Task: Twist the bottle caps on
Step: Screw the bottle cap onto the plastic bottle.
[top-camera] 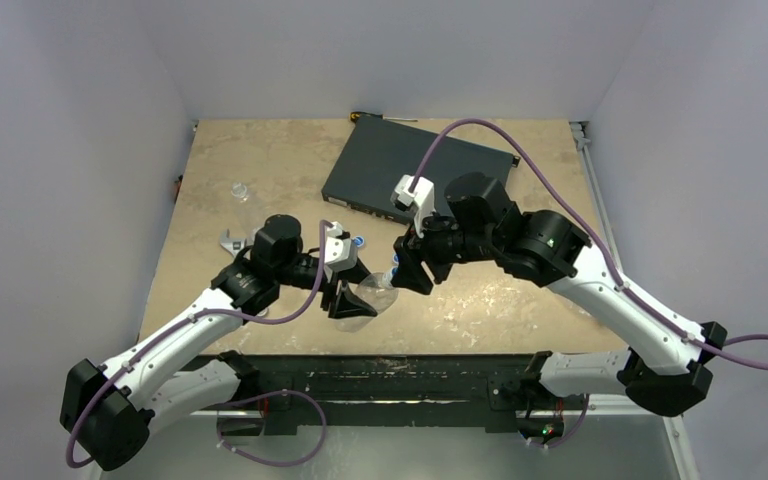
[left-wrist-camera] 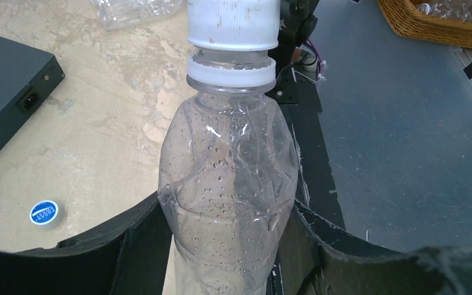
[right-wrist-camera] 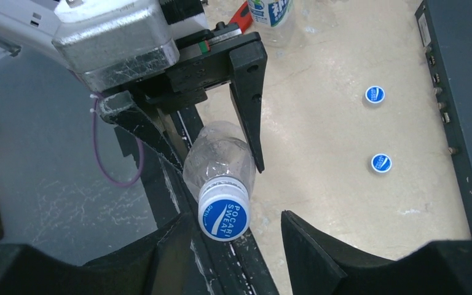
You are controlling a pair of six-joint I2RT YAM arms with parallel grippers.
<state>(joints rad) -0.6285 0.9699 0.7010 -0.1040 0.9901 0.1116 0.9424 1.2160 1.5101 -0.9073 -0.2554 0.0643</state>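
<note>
From above, the left gripper (top-camera: 352,298) is closed on the body of a clear bottle (top-camera: 380,300). The bottle's neck points toward the right gripper (top-camera: 412,270), which faces it from just beside. A flat black box (top-camera: 415,170) lies beyond the right gripper, farther up the table (top-camera: 500,310). A wrench (top-camera: 235,240) lies on the outer side of the left gripper, past its wrist.

From the left wrist, the two black fingers (left-wrist-camera: 138,246) press on either side of the clear bottle's lower body. The bottle reaches straight ahead from the gripper. Its bottle cap (left-wrist-camera: 233,24) sits on the neck at the far end, ribbed white side showing. A loose cap (left-wrist-camera: 44,214) lies on the table just off the left finger, blue face up. The black box is farther ahead on that side. A wicker basket (left-wrist-camera: 436,27) sits far ahead on the right.

From the right wrist, the bottle cap faces the camera, blue with white lettering. It sits between the right gripper's spread fingers. It is close to the left finger, with a clear gap to the right finger, so the cap is not pinched. Two loose caps (right-wrist-camera: 375,94) (right-wrist-camera: 381,163) lie ahead and to the right, near the black box. A labelled bottle (right-wrist-camera: 270,15) stands well ahead, beyond the left gripper.
</note>
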